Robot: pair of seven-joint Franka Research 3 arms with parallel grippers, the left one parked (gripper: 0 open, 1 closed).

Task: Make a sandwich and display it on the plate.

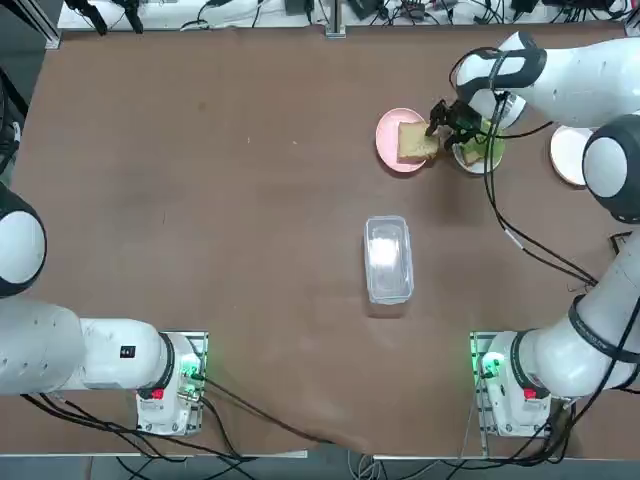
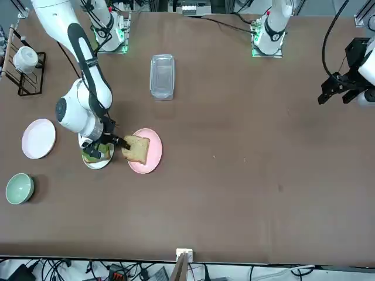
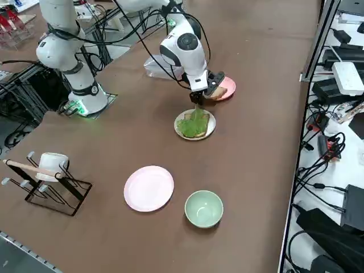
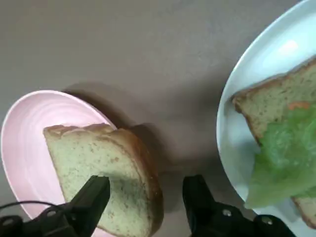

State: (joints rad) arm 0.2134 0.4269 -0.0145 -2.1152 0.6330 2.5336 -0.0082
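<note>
The white plate (image 1: 466, 160) (image 4: 236, 118) holds one bread slice (image 4: 274, 101) topped with green lettuce (image 3: 193, 122) (image 4: 289, 155); a bit of reddish filling shows under the lettuce. Beside it, a second toasted bread slice (image 1: 414, 142) (image 4: 103, 160) leans on a small pink plate (image 1: 387, 136) (image 4: 22, 140). My right gripper (image 1: 443, 122) (image 4: 148, 197) is low over the gap between the two plates. It is open, with the near edge of the pink plate's slice between its fingers (image 4: 95, 196). One finger overlaps the slice's face. The other stands just clear of the crust.
A clear plastic container (image 1: 388, 258) lies mid-table. Toward the robot's right are another pale pink plate (image 3: 149, 188), a green bowl (image 3: 203, 208) and a wire rack with a white mug (image 3: 50, 177). The table's right edge runs close beyond them.
</note>
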